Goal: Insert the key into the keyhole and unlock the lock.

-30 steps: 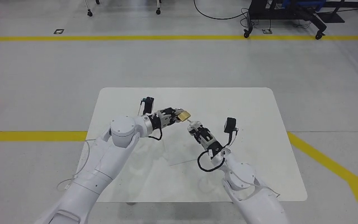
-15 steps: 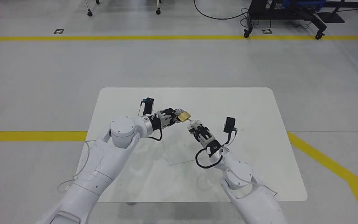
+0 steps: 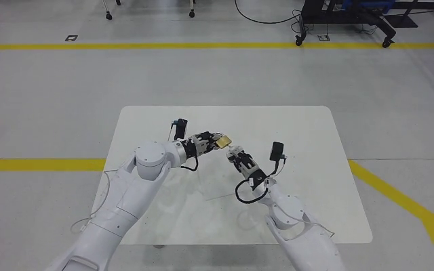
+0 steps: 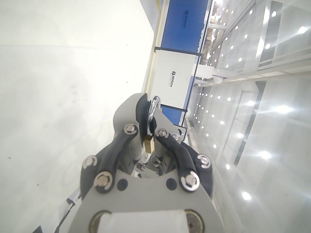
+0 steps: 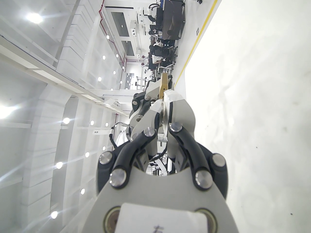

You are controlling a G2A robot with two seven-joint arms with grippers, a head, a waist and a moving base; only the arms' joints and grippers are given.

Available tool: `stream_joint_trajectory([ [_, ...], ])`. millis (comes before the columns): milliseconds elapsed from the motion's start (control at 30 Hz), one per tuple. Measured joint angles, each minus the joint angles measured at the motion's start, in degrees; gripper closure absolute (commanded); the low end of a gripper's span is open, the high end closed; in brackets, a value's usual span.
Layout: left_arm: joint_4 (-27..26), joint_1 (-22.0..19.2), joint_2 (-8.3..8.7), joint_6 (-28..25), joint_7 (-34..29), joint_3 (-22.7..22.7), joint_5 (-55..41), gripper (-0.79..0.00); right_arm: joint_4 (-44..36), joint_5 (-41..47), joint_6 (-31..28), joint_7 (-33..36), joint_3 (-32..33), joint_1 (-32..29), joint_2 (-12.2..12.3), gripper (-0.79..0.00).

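Nearest the robot, the right gripper (image 3: 234, 157) is hanging above the middle of the white table (image 3: 305, 135), its fingers pressing together on the key (image 5: 165, 111), which is showing only as a thin pale sliver between the pads. The gripper is pointing away from the robot toward the brass padlock (image 3: 222, 141), just beside it. Whether the key's tip is sitting in the keyhole or merely close to it cannot be told, since the fingers are hiding that spot.

Just beyond, the left gripper (image 4: 150, 117) is clamping the padlock from the opposite side and holding it in the air, clear of the tabletop. In the left wrist view the silvery shackle (image 4: 153, 106) is poking out past the fingertips while the brass body is sitting deeper between the fingers.

Farther off, the table's far edge is giving way to pale grey floor, and a yellow floor line (image 3: 203, 46) is running across it, well behind both arms.
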Motion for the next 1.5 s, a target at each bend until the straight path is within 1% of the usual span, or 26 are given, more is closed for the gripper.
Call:
stream_joint_trajectory([
  [467, -0.46, -0.07, -0.19, 0.39, -1.29, 0.17, 1.86, 0.000, 0.32, -0.61, 0.25, 0.26, 0.40, 0.04, -0.73, 0.000],
  [533, -0.32, -0.15, -0.23, 0.40, -1.59, 0.16, 1.92, 0.000, 0.33, -0.61, 0.19, 0.27, 0.54, 0.00, -0.82, -0.274],
  [567, -0.25, -0.19, -0.25, 0.40, -1.70, 0.16, 1.96, 0.000, 0.33, -0.58, 0.19, 0.30, 0.61, -0.03, -0.86, -0.366],
  [600, -0.17, -0.23, -0.26, 0.38, -1.81, 0.13, 2.00, 0.000, 0.33, -0.55, 0.24, 0.35, 0.70, -0.05, -0.90, -0.536],
  [633, -0.06, -0.28, -0.27, 0.31, -1.91, 0.06, 1.99, 0.000, 0.31, -0.53, 0.29, 0.39, 0.80, -0.07, -0.93, -0.603],
  [667, 0.12, -0.35, -0.27, 0.19, -2.04, -0.10, 1.96, 0.000, 0.23, -0.47, 0.30, 0.46, 0.97, -0.15, -0.96, -0.619],
  [733, 0.39, -0.39, -0.24, -0.01, -2.26, -0.43, 1.83, 0.000, 0.00, -0.31, 0.19, 0.61, 1.32, -0.38, -0.99, -0.600],
  [800, 0.60, -0.38, -0.18, -0.28, -2.53, -0.80, 1.84, 0.000, -0.39, -0.20, -0.17, 0.93, 1.83, -0.78, -0.99, -0.505],
  [867, 0.71, -0.33, -0.08, -0.80, -2.86, -1.11, 2.17, 0.000, -0.84, 0.07, -0.52, 1.60, 2.40, -1.30, -0.95, -0.471],
  [933, 0.55, -0.29, 0.06, -2.09, -3.52, -1.20, 3.27, 0.000, -1.23, 0.54, -0.63, 2.85, 2.97, -1.75, -0.87, -0.388],
  [1000, 0.22, 0.03, 0.31, -4.27, -3.86, -1.44, 5.04, 0.000, -1.67, 1.73, -0.21, 6.02, 3.90, -2.19, -0.65, -0.354],
  [1100, -0.29, 0.73, 0.69, -7.13, -3.67, -2.03, 7.37, 0.000, -2.59, 3.65, 0.38, 12.01, 6.06, -3.08, -0.10, -0.280],
  [1133, -0.41, 0.87, 0.82, -7.74, -3.78, -2.12, 8.31, 0.000, -2.92, 4.27, 0.54, 14.17, 6.84, -3.45, 0.11, -0.237],
  [1167, -0.52, 1.04, 0.98, -8.25, -3.98, -2.27, 9.42, 0.000, -3.35, 4.97, 0.84, 17.05, 7.97, -3.96, 0.42, -0.151],
  [1200, -0.60, 1.17, 1.08, -8.49, -4.08, -2.44, 9.98, 0.000, -3.63, 5.50, 1.23, 19.25, 8.79, -4.33, 0.64, -0.018],
  [1233, -0.67, 1.28, 1.17, -8.70, -4.18, -2.64, 10.35, 0.000, -3.83, 6.00, 1.73, 21.40, 9.59, -4.61, 0.87, 0.000],
  [1300, -0.85, 1.51, 1.36, -9.17, -4.27, -3.17, 10.90, 0.000, -3.98, 6.74, 3.09, 25.65, 11.32, -4.96, 1.34, 0.000],
  [1367, -1.21, 1.74, 1.51, -9.73, -4.65, -3.55, 11.26, 0.000, -3.92, 6.64, 4.41, 28.32, 12.57, -4.97, 1.69, 0.000],
  [1500, -1.65, 1.78, 1.70, -9.80, -7.14, -3.76, 11.46, 0.000, -3.64, 6.91, 5.64, 31.43, 13.30, -4.49, 2.01, 0.000],
])
